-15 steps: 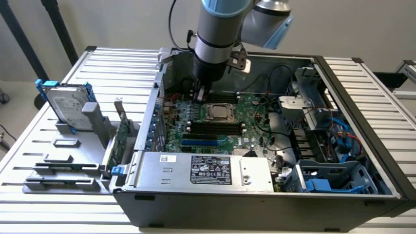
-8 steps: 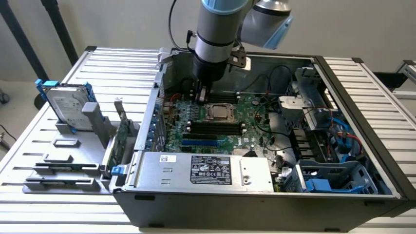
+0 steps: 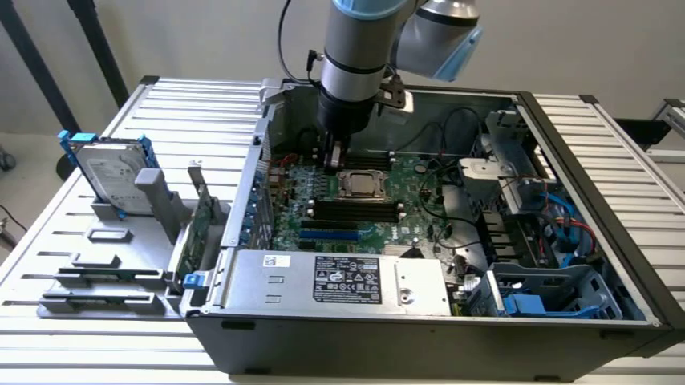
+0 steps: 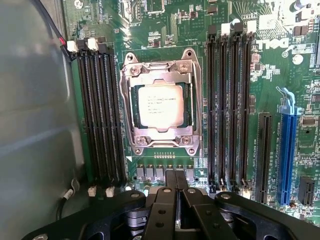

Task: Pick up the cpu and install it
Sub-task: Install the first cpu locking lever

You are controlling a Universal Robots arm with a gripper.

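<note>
The cpu (image 4: 160,105), a small square chip with a dull silver top, lies flat in its socket on the green motherboard (image 4: 175,35), framed by the metal socket bracket. In the exterior view the cpu (image 3: 362,185) sits mid-board inside the open computer case. My gripper (image 4: 176,181) hovers just beside the socket, its two black fingers pressed together with nothing between them. From outside, the gripper (image 3: 335,163) hangs low over the board, just to the exterior view's left of the chip and apart from it.
Black memory slots (image 4: 100,115) flank the socket on both sides, and a blue expansion slot (image 4: 286,150) lies further off. The grey power supply box (image 3: 337,281) takes up only the left part of the case front. A hard drive with blue rails (image 3: 107,172) stands in a rack outside the case.
</note>
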